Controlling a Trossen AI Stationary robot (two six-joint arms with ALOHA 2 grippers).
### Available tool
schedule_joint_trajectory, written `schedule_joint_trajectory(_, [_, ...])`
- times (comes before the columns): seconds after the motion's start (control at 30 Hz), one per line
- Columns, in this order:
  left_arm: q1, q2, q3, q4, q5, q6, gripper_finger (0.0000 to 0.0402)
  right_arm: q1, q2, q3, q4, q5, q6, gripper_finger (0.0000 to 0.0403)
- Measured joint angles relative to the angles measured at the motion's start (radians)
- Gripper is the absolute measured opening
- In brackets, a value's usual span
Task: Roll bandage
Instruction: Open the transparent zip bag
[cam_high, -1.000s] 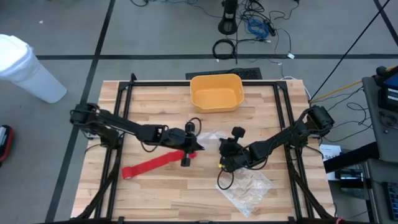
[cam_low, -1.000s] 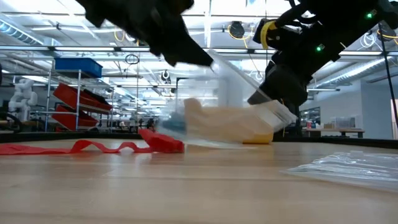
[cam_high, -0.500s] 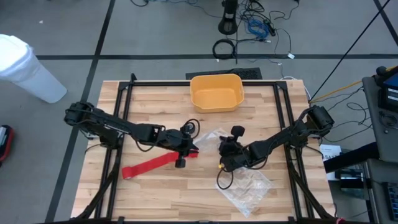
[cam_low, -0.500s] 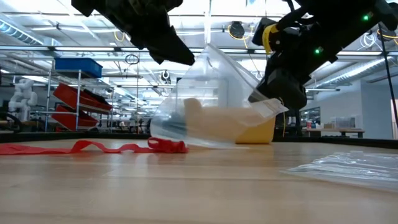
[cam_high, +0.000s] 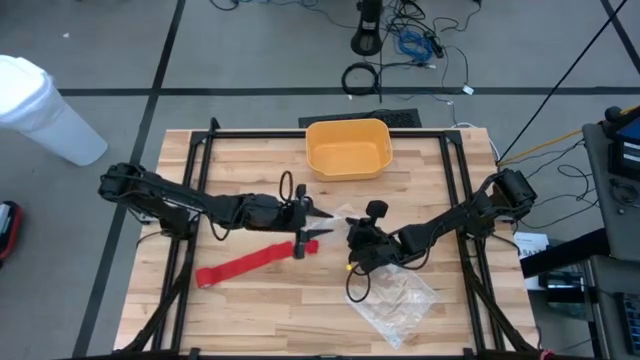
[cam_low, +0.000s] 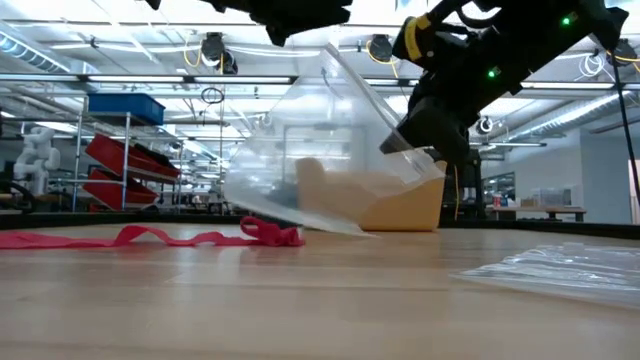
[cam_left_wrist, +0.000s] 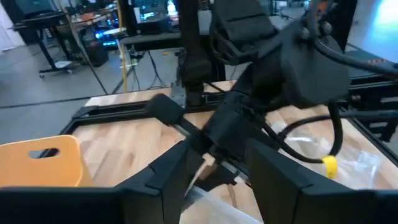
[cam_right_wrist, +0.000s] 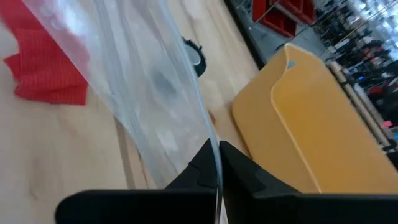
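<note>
The right gripper held a clear bag (cam_low: 300, 160) at frame centre.
Left gripper (cam_high: 318, 220) was opening beside it; bandage (cam_high: 250, 262) lay flat lower left.

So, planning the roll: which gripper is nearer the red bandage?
Left. The left gripper hovers just past the bandage's near end; the right gripper sits farther off, pinching the clear bag.

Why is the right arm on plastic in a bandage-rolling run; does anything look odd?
Yes. The bandage lies unrolled and loose on the table, untouched. Instead the right tool is shut on the clear plastic bag, lifted off the wood, with the left tool at its other edge.
</note>
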Motion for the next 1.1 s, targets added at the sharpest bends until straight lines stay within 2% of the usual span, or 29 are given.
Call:
schedule_joint_trajectory(0.2, [0.001, 0.079, 0.0, 0.012, 0.009, -0.008, 0.0169, -0.006, 0.0, 0.0, 0.05, 0.035, -0.064, 0.0])
schedule_joint_trajectory(0.3, [0.008, 0.125, 0.019, 0.009, 0.054, -0.017, 0.0169, -0.016, 0.0, 0.0, 0.093, 0.034, -0.122, 0.0])
schedule_joint_trajectory(0.47, [0.025, 0.172, 0.083, -0.109, 0.068, -0.052, 0.0169, -0.034, 0.005, 0.0, 0.142, -0.021, -0.161, 0.0])
schedule_joint_trajectory(0.7, [0.059, 0.213, 0.14, -0.329, -0.051, -0.124, 0.0169, -0.044, 0.005, 0.0, 0.164, -0.022, -0.175, 0.0])
schedule_joint_trajectory(0.83, [0.067, 0.216, 0.143, -0.362, -0.087, -0.13, 0.0169, -0.042, 0.005, 0.0, 0.173, -0.025, -0.183, 0.0])
schedule_joint_trajectory(0.97, [0.069, 0.216, 0.143, -0.367, -0.115, -0.117, 0.0168, -0.037, 0.005, 0.0, 0.179, -0.075, -0.195, 0.0])
schedule_joint_trajectory(1.1, [0.068, 0.216, 0.143, -0.374, -0.121, -0.063, 0.0143, -0.035, 0.005, 0.006, 0.177, -0.097, -0.175, 0.0])
